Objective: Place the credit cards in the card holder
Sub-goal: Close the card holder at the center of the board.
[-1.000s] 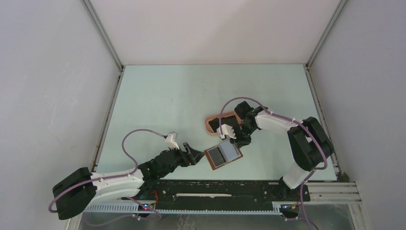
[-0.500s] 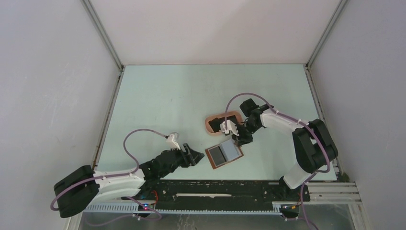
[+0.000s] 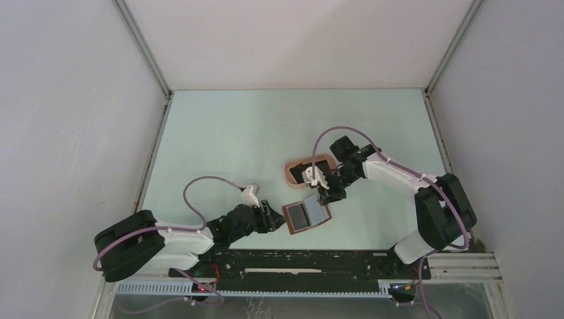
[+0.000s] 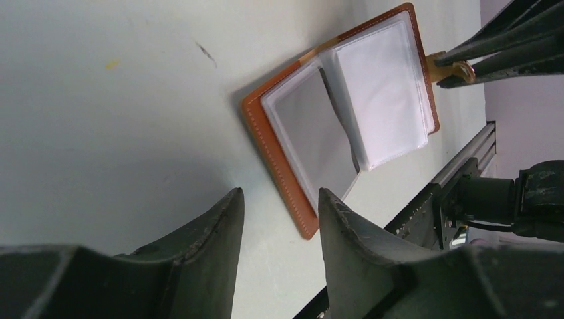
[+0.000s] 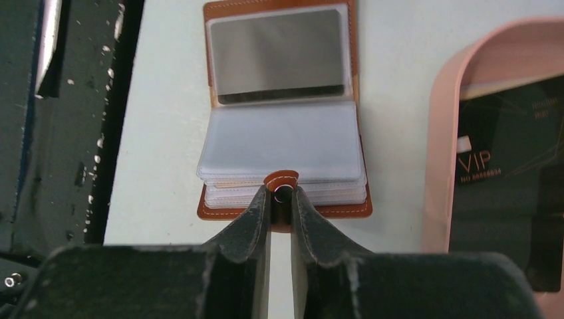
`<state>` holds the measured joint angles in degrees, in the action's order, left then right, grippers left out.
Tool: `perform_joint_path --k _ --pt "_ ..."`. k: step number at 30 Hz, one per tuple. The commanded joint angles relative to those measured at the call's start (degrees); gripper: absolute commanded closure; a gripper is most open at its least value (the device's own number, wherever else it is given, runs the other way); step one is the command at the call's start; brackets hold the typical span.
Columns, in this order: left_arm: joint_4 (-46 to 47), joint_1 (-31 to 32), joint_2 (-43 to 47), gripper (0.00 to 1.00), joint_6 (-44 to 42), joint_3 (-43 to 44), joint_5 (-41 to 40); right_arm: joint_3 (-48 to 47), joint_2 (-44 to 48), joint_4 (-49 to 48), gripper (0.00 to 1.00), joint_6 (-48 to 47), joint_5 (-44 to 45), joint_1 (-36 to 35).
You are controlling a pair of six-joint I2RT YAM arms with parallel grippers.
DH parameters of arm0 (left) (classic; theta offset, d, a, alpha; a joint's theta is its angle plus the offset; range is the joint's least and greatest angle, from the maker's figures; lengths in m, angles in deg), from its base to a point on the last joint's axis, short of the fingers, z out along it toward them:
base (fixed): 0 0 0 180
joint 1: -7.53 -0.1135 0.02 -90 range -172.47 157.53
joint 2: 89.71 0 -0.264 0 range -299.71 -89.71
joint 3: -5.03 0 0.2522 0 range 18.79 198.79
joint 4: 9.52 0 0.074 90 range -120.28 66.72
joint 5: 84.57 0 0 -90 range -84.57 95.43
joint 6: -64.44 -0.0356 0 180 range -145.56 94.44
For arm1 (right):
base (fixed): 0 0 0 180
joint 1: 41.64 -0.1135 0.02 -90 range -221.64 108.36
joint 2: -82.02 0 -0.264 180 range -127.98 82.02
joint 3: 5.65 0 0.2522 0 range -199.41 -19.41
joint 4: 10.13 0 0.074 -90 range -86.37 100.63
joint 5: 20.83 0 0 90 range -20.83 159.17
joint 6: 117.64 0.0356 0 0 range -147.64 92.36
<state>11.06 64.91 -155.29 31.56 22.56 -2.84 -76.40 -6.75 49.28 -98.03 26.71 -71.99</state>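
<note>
Now the right hand is pinching the snap tab of the card holder, which is lying open on the surface. The left hand is pointing at it from just beside, narrowly parted, gripping nothing. A black credit card is lying in the pink tray.

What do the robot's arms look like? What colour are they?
Both are black and white. The left arm and right arm have chunky black joints, white middle sections and a thin purple cable looping alongside. The left gripper and right gripper each have two dark, tapered fingers.
</note>
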Motion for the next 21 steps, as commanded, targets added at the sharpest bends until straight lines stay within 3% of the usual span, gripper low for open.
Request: perform_joint_path --k 1,12,21 --pt "5.0 0.2 -4.4 0.51 1.1 3.7 2.1 -3.0 2.0 0.1 0.88 3.4 -4.3 -3.2" --pt "9.8 0.2 -11.6 0.57 2.8 5.1 3.6 -4.4 -1.3 -10.1 0.88 22.0 -6.8 -9.4" --pt "12.9 0.2 -14.5 0.59 3.4 5.5 4.7 -6.4 -5.8 -13.2 0.88 28.6 -8.1 -12.4"
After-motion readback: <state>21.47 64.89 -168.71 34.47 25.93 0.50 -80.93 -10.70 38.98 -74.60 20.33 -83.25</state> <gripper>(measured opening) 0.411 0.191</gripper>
